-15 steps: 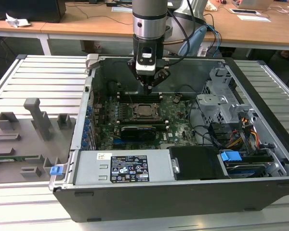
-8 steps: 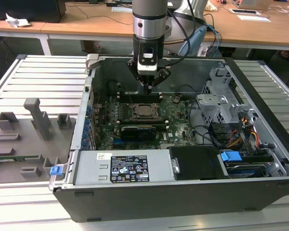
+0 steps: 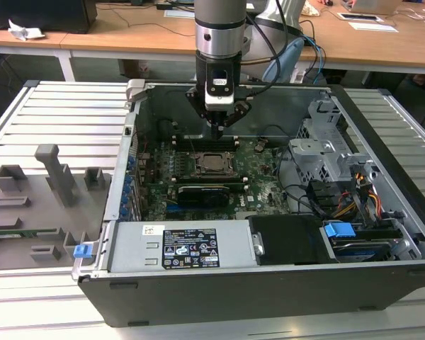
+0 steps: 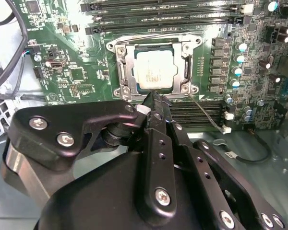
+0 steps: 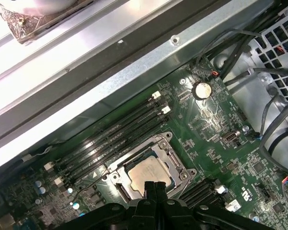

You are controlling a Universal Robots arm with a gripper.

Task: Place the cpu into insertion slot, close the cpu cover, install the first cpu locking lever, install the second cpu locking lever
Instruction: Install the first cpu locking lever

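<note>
Inside the computer case [image 3: 131, 134], the cpu [image 4: 153, 71] sits flat in the insertion slot [image 4: 114, 91], the cpu cover [image 4: 127, 67] lowered around it to retain it. The gripper [image 4: 153, 97] hangs at the socket edge, jaws clenched empty, probably forming a narrow pushing tip.

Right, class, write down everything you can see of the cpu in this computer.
The cpu, a small flat square chip with a dull silver-beige metal face bearing faint print, lies level in the square silver-rimmed insertion slot on the green motherboard. The thin silver metal frame cover sits around its edges, the face showing through the window. The black end effector, shut, points beside one edge; whether it touches cannot be told.
</note>
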